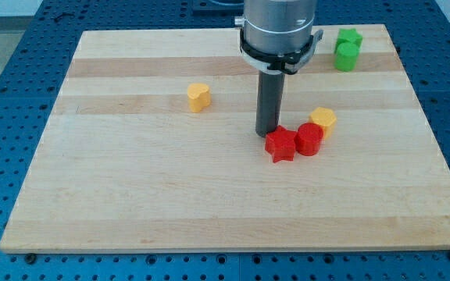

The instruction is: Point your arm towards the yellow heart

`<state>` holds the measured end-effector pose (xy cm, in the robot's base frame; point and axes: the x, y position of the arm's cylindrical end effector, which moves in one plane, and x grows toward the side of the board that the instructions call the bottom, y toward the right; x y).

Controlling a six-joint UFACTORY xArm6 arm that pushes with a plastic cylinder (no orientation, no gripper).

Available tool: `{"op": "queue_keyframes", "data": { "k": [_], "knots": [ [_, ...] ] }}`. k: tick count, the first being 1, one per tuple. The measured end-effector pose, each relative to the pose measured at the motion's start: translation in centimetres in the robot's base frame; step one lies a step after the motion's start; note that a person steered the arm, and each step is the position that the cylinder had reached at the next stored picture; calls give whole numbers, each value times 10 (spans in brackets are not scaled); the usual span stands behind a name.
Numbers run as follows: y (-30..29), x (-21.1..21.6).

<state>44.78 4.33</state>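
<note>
While my tip (267, 133) touches red star (281, 145), yellow heart (198, 97) sits well left; no fingers.

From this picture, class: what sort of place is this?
Probably a robotics lab bench: a wooden board on a blue perforated table, with my tip beside a red star.

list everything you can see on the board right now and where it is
yellow heart: 1, yellow, left of centre, alone
red star: 1, red, centre, touching the red cylinder
red cylinder: 1, red, just right of the star
yellow block: 1, yellow, behind the red cylinder, shape unclear
green blocks: 2, green, top right corner, close together
board: 1, pale wood, fills the view
blue table: 1, blue, perforated, around the board
my tip: 1, dark rod, at the star's top-left edge, right of the heart
</note>
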Motion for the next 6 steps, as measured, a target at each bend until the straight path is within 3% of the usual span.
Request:
{"op": "queue_keyframes", "data": {
  "k": [1, 3, 6],
  "knots": [
    [-10, -16],
    [-3, -92],
    [-96, -118]
  ]
}}
